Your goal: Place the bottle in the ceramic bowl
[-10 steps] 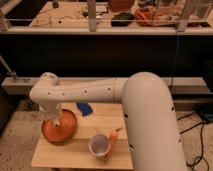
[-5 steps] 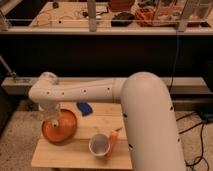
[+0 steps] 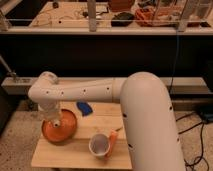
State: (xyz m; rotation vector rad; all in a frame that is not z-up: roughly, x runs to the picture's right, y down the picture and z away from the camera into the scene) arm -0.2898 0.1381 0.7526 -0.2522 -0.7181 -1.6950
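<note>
The ceramic bowl (image 3: 65, 131), a wide shallow orange dish, sits on the left part of the small wooden table (image 3: 75, 156). My gripper (image 3: 53, 118) points down from the white wrist into the bowl's left half. Right beneath it a small pale shape (image 3: 57, 122) shows inside the bowl. It looks like the bottle and is mostly hidden by the gripper. I cannot tell whether the gripper still touches it.
A small blue object (image 3: 84, 108) lies at the table's back edge, right of the bowl. A cup with a white inside (image 3: 100, 145) stands near the front, with an orange item (image 3: 113, 140) against its right side. My thick white arm crosses the table's right side.
The wrist has stayed still over the bowl. The bowl, cup and blue object have not moved.
</note>
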